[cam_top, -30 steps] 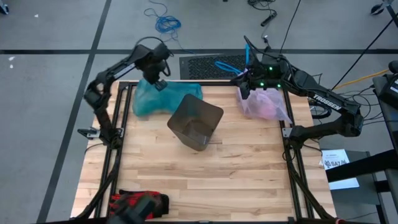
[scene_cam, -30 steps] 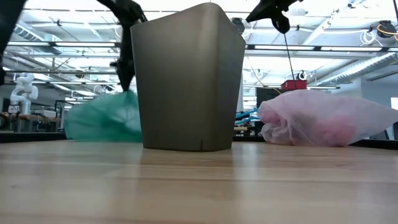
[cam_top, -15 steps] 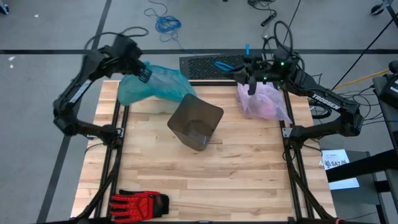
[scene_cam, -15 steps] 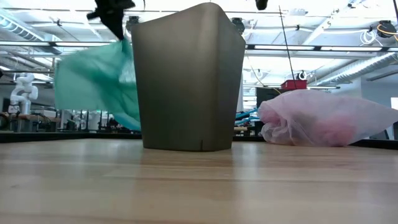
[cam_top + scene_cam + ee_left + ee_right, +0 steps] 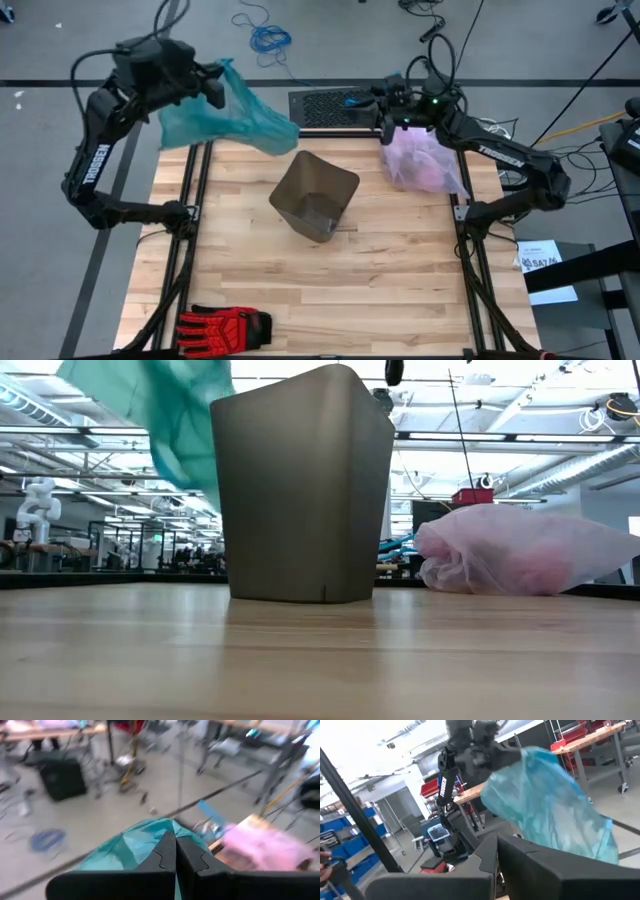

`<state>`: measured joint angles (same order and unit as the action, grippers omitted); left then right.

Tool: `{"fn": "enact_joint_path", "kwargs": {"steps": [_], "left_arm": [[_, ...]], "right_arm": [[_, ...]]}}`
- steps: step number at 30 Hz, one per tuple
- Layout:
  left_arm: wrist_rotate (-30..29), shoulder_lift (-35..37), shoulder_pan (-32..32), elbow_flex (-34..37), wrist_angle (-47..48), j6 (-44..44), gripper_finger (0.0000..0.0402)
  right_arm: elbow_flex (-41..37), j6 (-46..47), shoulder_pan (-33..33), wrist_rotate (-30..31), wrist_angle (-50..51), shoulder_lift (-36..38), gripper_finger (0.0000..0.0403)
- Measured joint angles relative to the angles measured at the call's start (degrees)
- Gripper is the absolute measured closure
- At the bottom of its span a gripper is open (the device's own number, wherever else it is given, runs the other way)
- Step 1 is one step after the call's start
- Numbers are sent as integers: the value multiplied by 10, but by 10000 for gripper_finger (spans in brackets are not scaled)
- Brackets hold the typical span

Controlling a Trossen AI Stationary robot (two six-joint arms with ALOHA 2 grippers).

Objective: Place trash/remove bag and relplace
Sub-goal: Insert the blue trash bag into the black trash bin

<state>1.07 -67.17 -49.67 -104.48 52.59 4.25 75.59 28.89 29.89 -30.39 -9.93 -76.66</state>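
The left tool (image 5: pixel 215 85) is raised above the far left corner of the light wooden slatted bench (image 5: pixel 320 300), beyond the bench edge. Its fingers are clenched on a teal-green translucent plastic bag (image 5: pixel 235 115). The teal-green bag hangs clear of the bench and trails from the tool toward the bench's far edge. In the low view, the bag (image 5: pixel 165 405) appears high up, to the left of the bin. In the left wrist view, the two dark fingers (image 5: pixel 175 855) are pressed together with the teal film (image 5: pixel 135 845) gathered at their tips.

The right tool (image 5: pixel 388 105) is positioned at the far right side of the bench, raised high and well clear of the thin translucent pale pink-lavender plastic liner bag (image 5: pixel 425 165). Its fingers are clenched with nothing between them, as shown in the right wrist view (image 5: pixel 496 851). There is no contact between this tool and the pink bag.

The pink liner bag lies on the bench near the far right edge, collapsed in a low heap (image 5: pixel 520 555). It is well apart from the bin.

A grey-brown tapered plastic waste bin (image 5: pixel 315 195) stands upright at the bench centre (image 5: pixel 305 485), with no liner visible in it.

A red and black work glove (image 5: pixel 225 325) lies flat at the near left edge of the bench.
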Motion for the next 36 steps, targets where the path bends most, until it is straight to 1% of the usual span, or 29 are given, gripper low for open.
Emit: {"fn": "enact_joint_path", "kwargs": {"steps": [4, 8, 14, 21, 24, 27, 29, 32, 36], "left_arm": [[56, -9, 1, -19, -47, 26, 401], [102, -15, 17, -27, -87, 30, 401], [190, -22, 53, -27, -106, 29, 402], [281, -34, 109, -27, -105, 10, 402], [317, -37, 132, -27, -105, 11, 402], [354, -41, 158, -27, -104, 13, 402], [366, -44, 177, -27, -102, 15, 402], [368, -52, 207, -27, -102, 14, 402], [368, -62, 234, -27, -101, 14, 402]], "right_arm": [[0, 25, 0, 0, -26, -19, 374], [0, 32, 0, 0, -47, -24, 344], [0, 32, 2, 3, -86, -25, 311], [0, 19, 6, 3, -117, -25, 296], [0, 45, 18, 3, -118, -25, 296], [0, 84, 38, 4, -88, -25, 296], [0, 95, 52, 15, -54, -25, 296], [0, 94, 74, 23, -9, -27, 296], [0, 97, 97, -8, 12, -36, 296]]}}
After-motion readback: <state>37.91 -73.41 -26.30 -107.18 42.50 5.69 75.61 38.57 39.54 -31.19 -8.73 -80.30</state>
